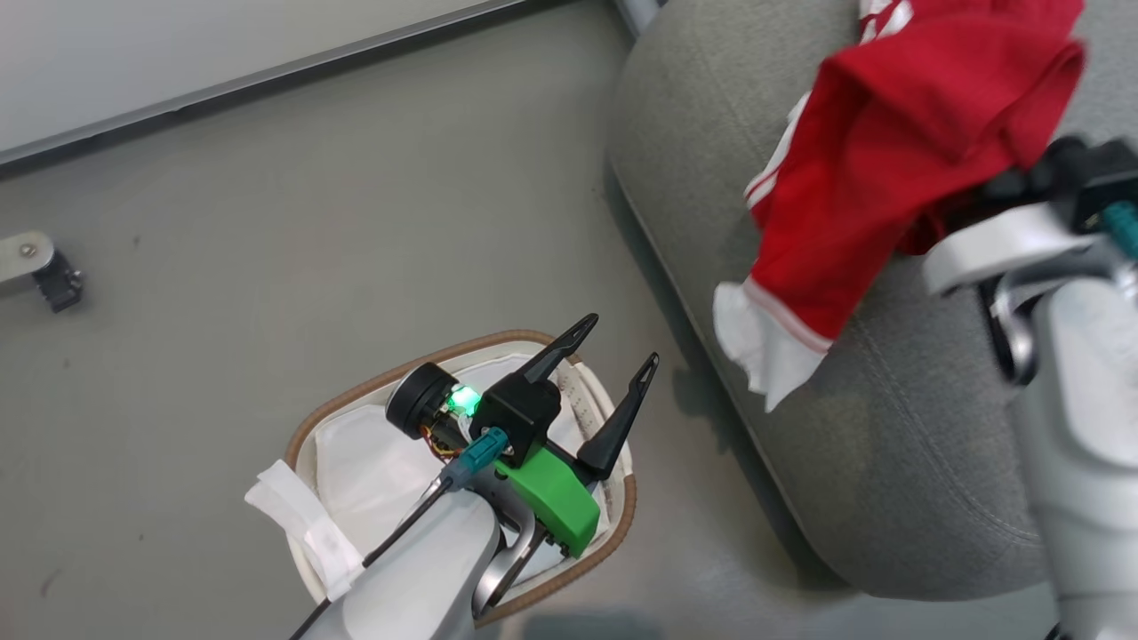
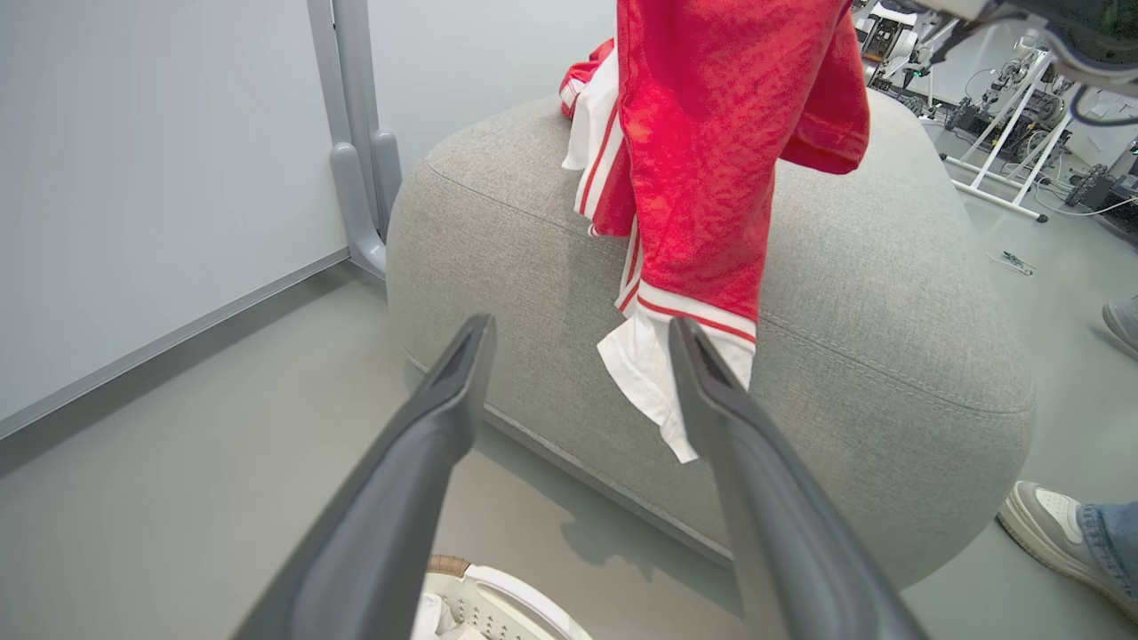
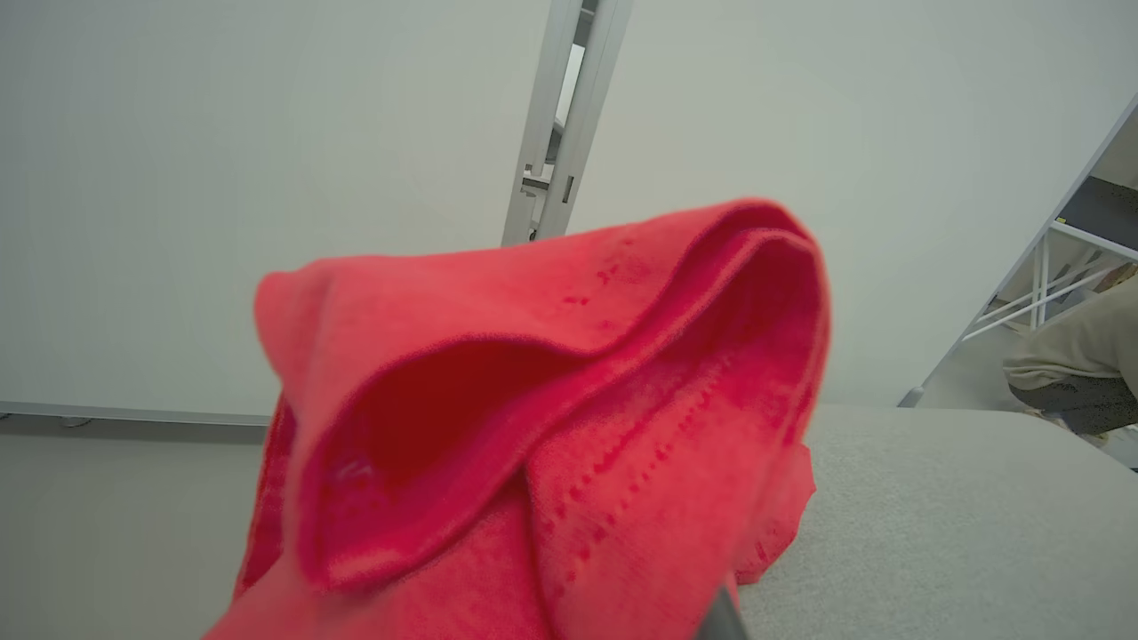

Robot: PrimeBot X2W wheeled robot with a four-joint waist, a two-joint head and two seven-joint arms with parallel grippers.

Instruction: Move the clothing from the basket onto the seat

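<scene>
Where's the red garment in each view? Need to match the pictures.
Head view: garment at upper right, hanging over the seat.
Left wrist view: garment at top centre, dangling in front of the seat, white cuff lowest.
Right wrist view: garment from centre to bottom edge, bunched close to the camera, seat at lower right.
Shared landmark: the grey seat.

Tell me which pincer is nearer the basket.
Left. The left pincer hangs open right above the basket; the right pincer is away over the seat, gripping the clothing.
</scene>
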